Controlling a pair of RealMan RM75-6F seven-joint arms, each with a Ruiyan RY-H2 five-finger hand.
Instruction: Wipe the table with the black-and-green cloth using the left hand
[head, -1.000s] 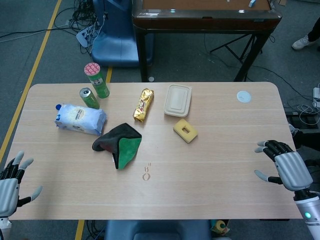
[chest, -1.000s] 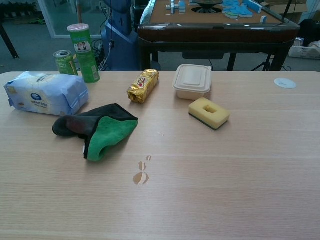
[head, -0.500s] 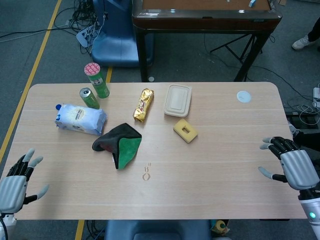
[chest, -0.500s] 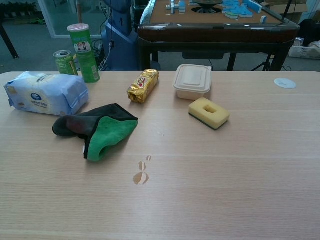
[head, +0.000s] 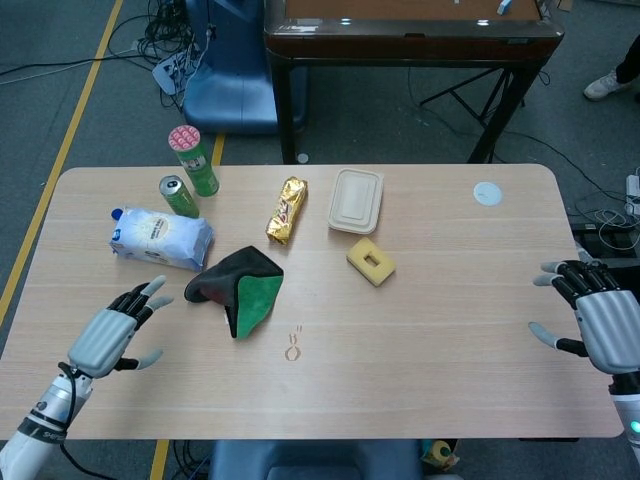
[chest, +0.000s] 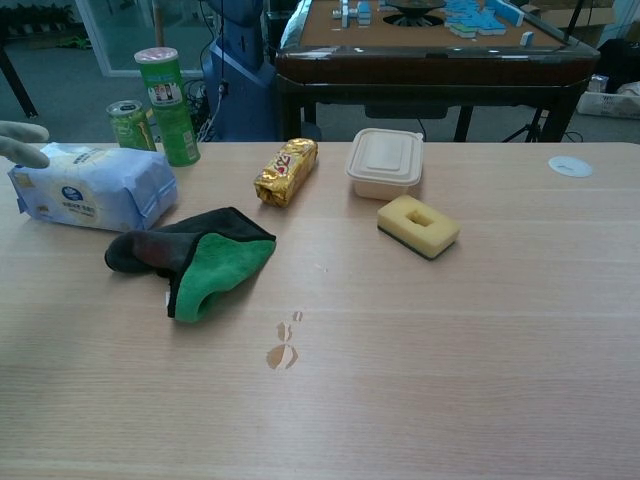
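The black-and-green cloth (head: 236, 287) (chest: 190, 259) lies crumpled on the wooden table (head: 420, 340), left of centre, green side facing front. A small brown spill (head: 292, 347) (chest: 281, 350) marks the wood just in front of it. My left hand (head: 110, 333) hovers over the table's front-left part, fingers spread, empty, a short way left of the cloth; only a fingertip (chest: 20, 138) of it shows at the chest view's left edge. My right hand (head: 598, 318) hangs at the table's right edge, fingers apart and empty, out of the chest view.
Behind the cloth lie a blue-white wipes pack (head: 160, 237), a green can (head: 179, 195), a green tube (head: 193, 160), a gold snack bar (head: 287, 209), a beige lidded box (head: 356, 200) and a yellow sponge (head: 370, 260). A white disc (head: 487, 193) sits far right.
My left hand has moved from off the front-left corner in over the table toward the cloth. My right hand has drifted slightly outward to the right. The cloth has not moved.
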